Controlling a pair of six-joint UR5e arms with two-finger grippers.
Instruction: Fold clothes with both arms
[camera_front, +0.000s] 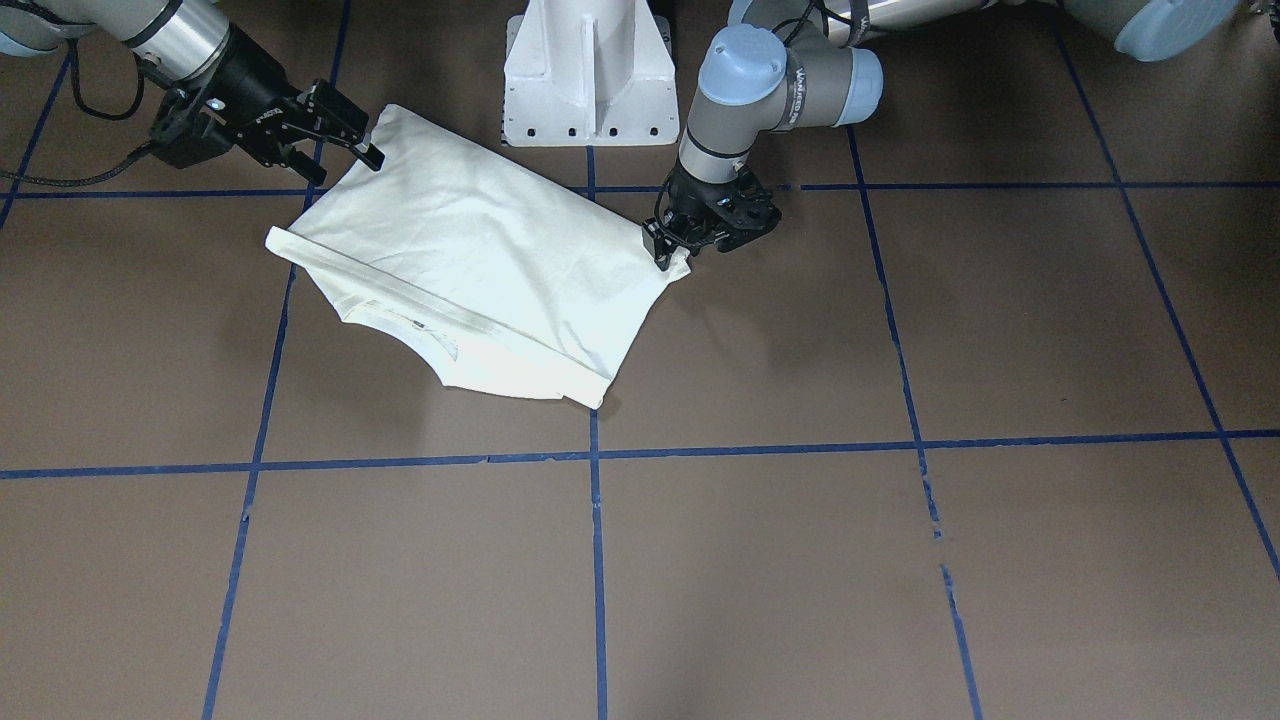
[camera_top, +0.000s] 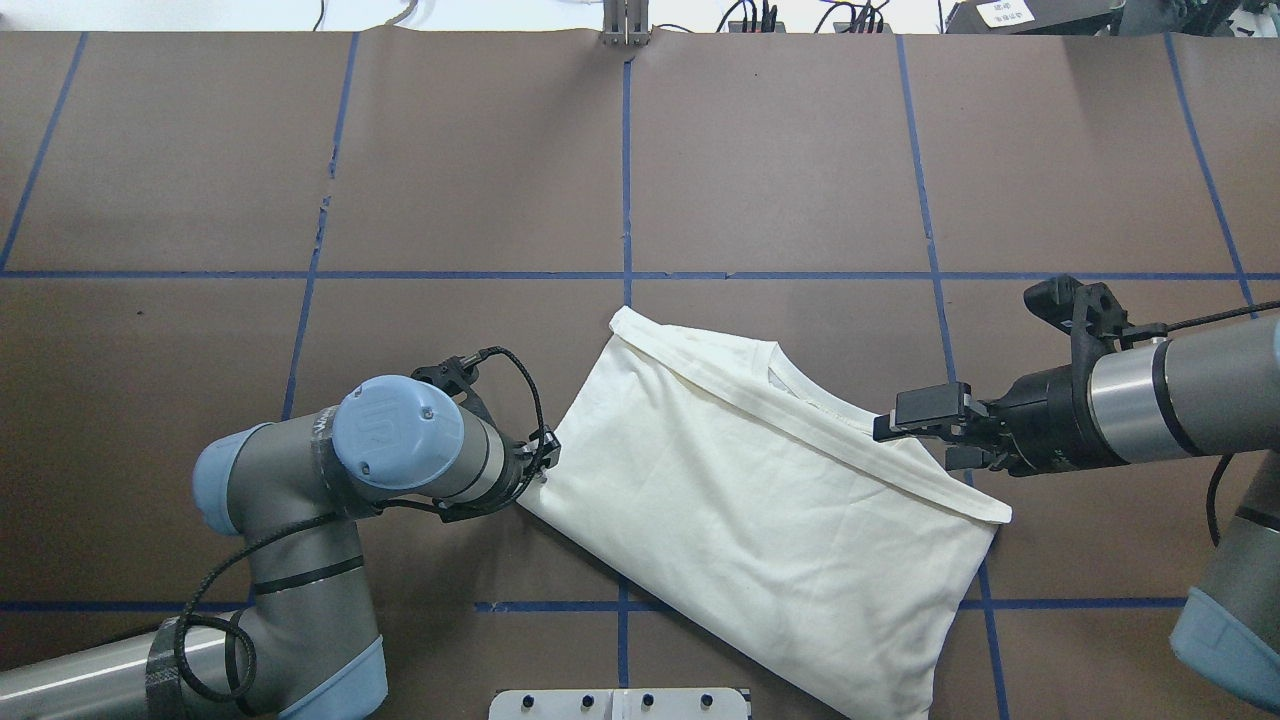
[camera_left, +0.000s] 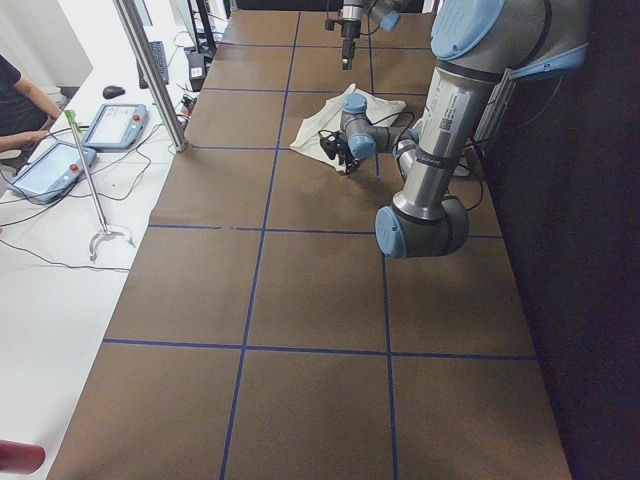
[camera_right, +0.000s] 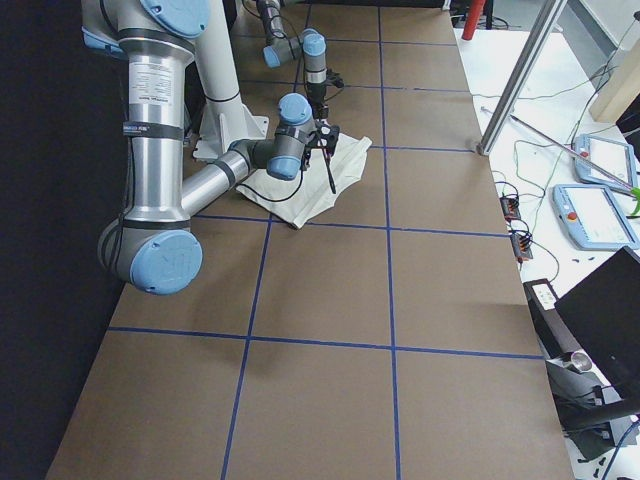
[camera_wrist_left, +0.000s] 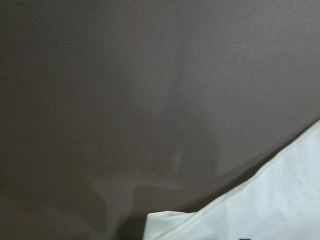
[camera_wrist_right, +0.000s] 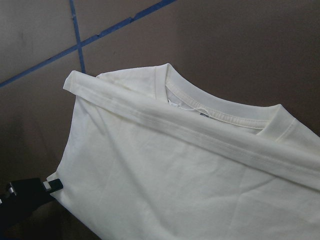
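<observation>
The cream-white shirt (camera_top: 760, 500) lies folded, plain side up, near the robot's base, with the collar (camera_wrist_right: 225, 112) showing under a folded band. It also shows in the front view (camera_front: 470, 260). My left gripper (camera_front: 668, 255) is low at the shirt's corner on my left and is closing on it; the left wrist view shows only that corner (camera_wrist_left: 270, 200), slightly lifted. My right gripper (camera_top: 895, 428) hovers above the shirt's other end, jaws apart and holding nothing. One of its fingers (camera_wrist_right: 25, 197) shows beside the shirt's edge.
The white pedestal base (camera_front: 590, 70) stands right behind the shirt. Blue tape lines (camera_top: 625, 275) divide the brown table into squares. A side table with tablets (camera_left: 110, 125) and a metal pole (camera_left: 150, 70) stands past the far edge.
</observation>
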